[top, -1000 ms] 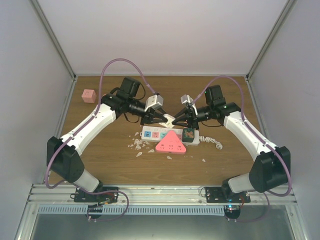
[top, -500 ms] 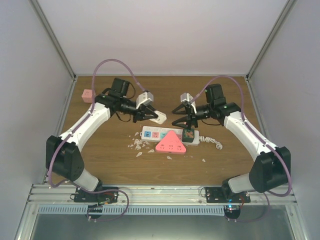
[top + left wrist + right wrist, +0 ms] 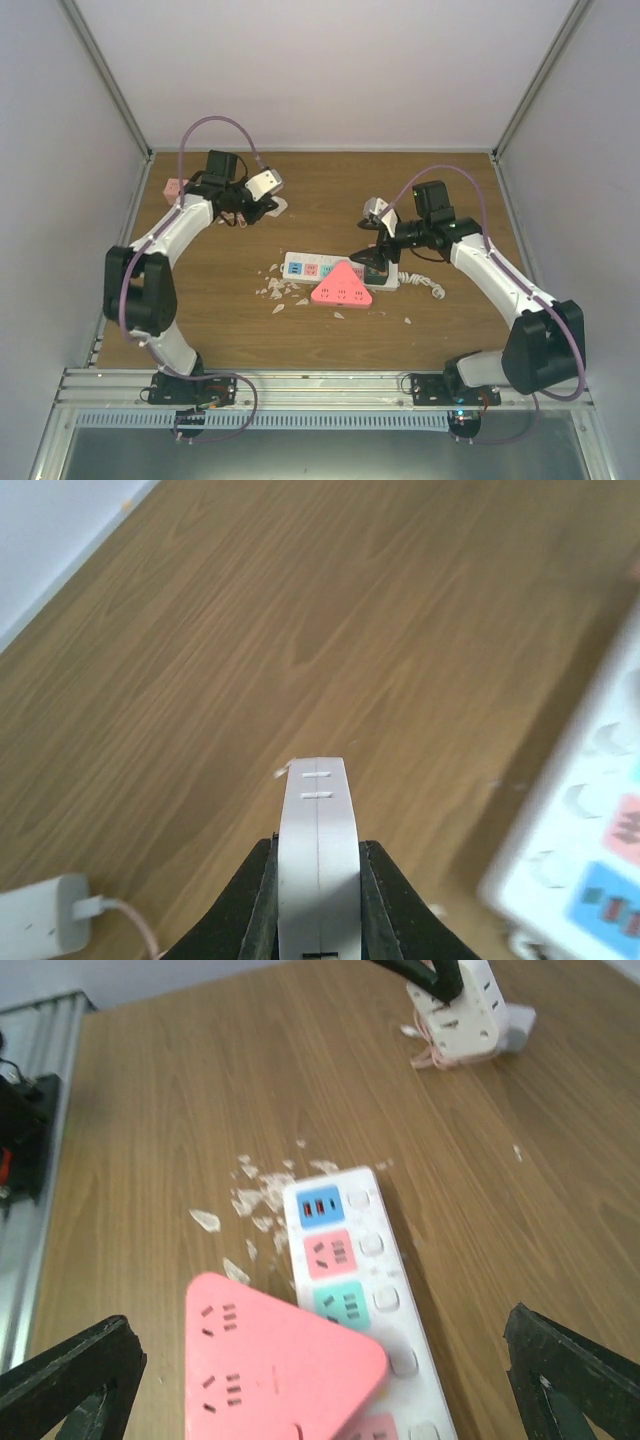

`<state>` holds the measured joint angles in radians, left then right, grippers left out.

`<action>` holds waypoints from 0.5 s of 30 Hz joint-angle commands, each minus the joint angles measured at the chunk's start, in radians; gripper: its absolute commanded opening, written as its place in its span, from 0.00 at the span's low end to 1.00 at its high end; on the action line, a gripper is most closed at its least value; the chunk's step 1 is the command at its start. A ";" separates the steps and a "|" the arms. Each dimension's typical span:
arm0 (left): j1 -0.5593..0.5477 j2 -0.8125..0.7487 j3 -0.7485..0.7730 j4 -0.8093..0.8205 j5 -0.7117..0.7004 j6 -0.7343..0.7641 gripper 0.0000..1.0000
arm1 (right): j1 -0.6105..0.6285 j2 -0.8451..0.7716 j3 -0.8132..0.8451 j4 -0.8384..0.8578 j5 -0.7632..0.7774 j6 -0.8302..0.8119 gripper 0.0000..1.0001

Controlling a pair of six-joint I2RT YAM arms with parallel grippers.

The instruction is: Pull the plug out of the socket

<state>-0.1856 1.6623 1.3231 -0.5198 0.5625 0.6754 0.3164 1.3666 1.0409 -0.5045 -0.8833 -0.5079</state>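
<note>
While its fingers clamp a white plug [image 3: 318,800] flat between them, the left gripper [image 3: 318,865] hangs over bare wood toward the far left of the table [image 3: 450,190], apart from the socket [image 3: 300,267]. Nothing joins the plug to the strip, so the pull itself looks done.

The right gripper [image 3: 320,1365] hovers high above the strip's right end, fingers spread wide and holding nothing.

The long white strip lies across the middle of the table with its blue, pink and green faces showing. A pink triangular adapter [image 3: 340,287] sits against its near edge, and pale crumbs [image 3: 272,291] are scattered by its left end. A pink cube [image 3: 176,188] rests near the left arm.

What remains appears to be the put-down. The left arm would need to lower the plug onto open wood, clear of the cube and the strip, and then let go.
</note>
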 commanded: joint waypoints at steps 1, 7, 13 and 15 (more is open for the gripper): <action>-0.006 0.106 0.052 0.152 -0.242 0.054 0.00 | -0.025 -0.046 -0.043 0.004 0.110 -0.041 1.00; -0.050 0.242 0.119 0.259 -0.438 0.115 0.00 | -0.029 -0.070 -0.084 0.021 0.172 -0.044 1.00; -0.105 0.354 0.105 0.443 -0.655 0.236 0.00 | -0.030 -0.079 -0.124 0.044 0.245 -0.048 1.00; -0.116 0.385 0.107 0.492 -0.699 0.267 0.00 | -0.031 -0.078 -0.130 0.045 0.255 -0.050 1.00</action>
<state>-0.2760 1.9942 1.4117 -0.2203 0.0269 0.8455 0.2966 1.3037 0.9279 -0.4881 -0.6785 -0.5442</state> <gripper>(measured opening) 0.146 0.995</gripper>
